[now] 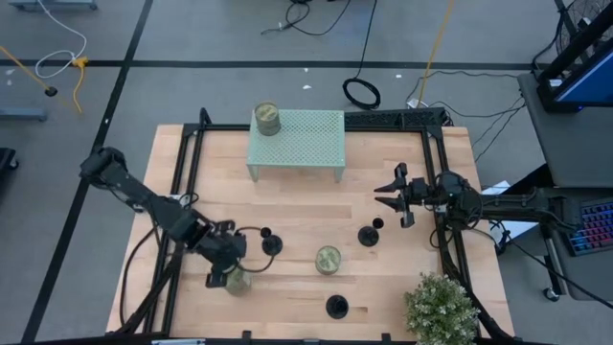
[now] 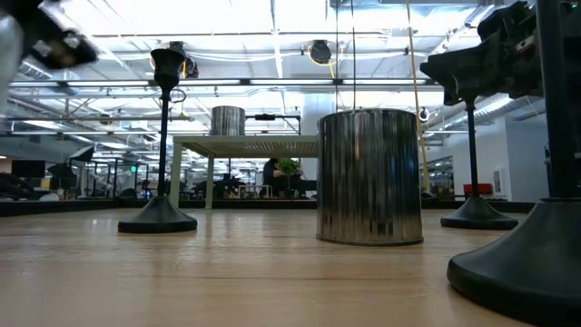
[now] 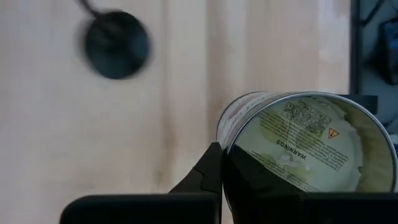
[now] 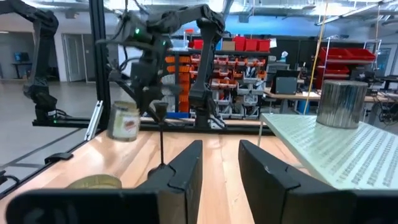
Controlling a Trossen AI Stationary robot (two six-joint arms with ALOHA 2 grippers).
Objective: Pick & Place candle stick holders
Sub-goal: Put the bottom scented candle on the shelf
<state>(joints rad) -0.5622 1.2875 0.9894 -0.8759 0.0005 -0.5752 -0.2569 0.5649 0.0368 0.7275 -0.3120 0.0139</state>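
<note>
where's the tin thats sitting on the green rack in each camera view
high view: the tin is above centre, on the picture-left end of the green rack.
low view: in the background, left of centre, on the rack's top.
left wrist view: not in it.
right wrist view: at the right, on the rack's surface.
shared landmark: the green rack under it.

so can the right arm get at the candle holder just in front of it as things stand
Probably yes. The right gripper is open and holds nothing, and the nearest candle stick holder stands alone on bare table close by it. The tin sits farther off, and the left gripper is busy gripping another tin.
</note>
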